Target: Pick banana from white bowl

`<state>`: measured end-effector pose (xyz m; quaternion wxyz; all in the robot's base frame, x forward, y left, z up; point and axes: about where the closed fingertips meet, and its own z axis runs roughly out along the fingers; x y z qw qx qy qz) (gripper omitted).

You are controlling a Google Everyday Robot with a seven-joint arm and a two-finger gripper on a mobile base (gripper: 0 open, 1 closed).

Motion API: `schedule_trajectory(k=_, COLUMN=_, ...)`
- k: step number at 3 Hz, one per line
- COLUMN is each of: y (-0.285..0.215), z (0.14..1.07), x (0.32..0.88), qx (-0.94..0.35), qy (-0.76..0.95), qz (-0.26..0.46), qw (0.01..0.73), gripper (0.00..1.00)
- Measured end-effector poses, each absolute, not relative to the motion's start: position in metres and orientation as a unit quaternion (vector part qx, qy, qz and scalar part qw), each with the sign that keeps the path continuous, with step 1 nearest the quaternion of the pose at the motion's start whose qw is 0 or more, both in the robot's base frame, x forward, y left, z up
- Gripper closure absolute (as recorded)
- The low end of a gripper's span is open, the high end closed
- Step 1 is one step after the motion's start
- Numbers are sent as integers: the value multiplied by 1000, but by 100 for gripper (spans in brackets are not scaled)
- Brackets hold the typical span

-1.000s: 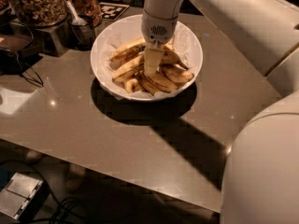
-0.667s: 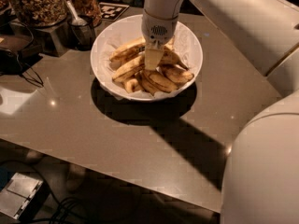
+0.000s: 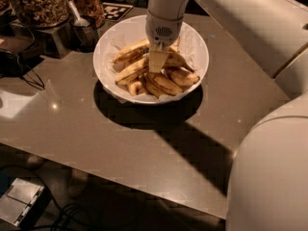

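The white bowl [image 3: 102,77] stands at the back middle of the grey table, lined with crinkled white paper. Several ripe yellow bananas with brown blotches lie piled in it; some lie just left of the gripper and others [image 3: 180,76] lie to its right. My gripper [image 3: 158,64] points straight down into the middle of the pile, its tip among the bananas. It hides the bananas directly under it.
A large glass jar of nuts [image 3: 38,4], a second jar [image 3: 90,5] and a metal cup with a scoop [image 3: 84,29] stand behind the bowl on the left. Black cables [image 3: 21,71] lie at the left. My arm's white body [image 3: 274,172] fills the right. A marker tag [image 3: 118,9] lies behind.
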<state>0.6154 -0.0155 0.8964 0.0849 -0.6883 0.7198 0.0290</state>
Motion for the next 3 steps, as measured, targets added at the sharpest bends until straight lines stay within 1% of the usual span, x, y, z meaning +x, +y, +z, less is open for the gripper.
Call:
schedule_trajectory(k=2, y=-49, z=964, x=566, qx=-678, qy=711, qz=68, qw=175, gripper=100)
schedule_trajectory(k=3, y=-59, z=991, x=540, qx=-681, qy=701, qz=73, qw=197, gripper=100)
